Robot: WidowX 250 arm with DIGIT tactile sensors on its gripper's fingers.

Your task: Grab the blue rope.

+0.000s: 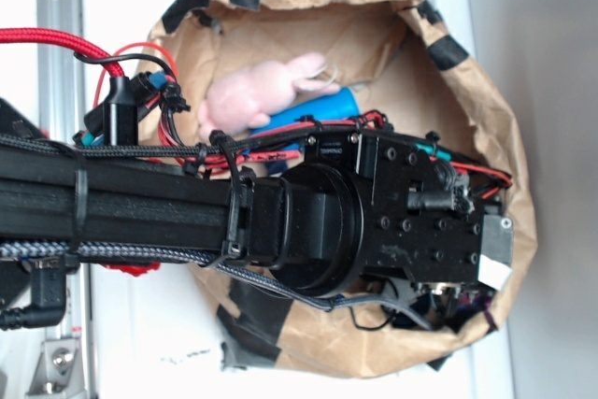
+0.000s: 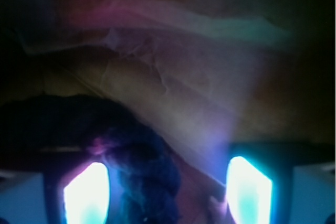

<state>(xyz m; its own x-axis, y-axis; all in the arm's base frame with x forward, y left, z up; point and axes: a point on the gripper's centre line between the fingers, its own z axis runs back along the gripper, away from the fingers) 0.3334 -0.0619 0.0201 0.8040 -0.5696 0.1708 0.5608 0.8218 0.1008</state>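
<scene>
The blue rope [image 2: 149, 182], dark navy and twisted, lies on the brown paper floor of the bag in the wrist view. It runs up between my two glowing fingers, closer to the left fingertip [image 2: 86, 195] than to the right one [image 2: 249, 190]. My gripper [image 2: 168, 192] is open, with its jaws wide apart on either side of the rope and not pressing on it. In the exterior view the gripper [image 1: 491, 254] is down inside the paper bag [image 1: 509, 137], and the arm hides the rope.
A pink plush bunny [image 1: 257, 91] and a bright blue plastic toy [image 1: 313, 107] lie in the bag beside the arm. The bag's crumpled, black-taped walls rise all round the gripper. Red and black cables [image 1: 56, 39] run along the arm.
</scene>
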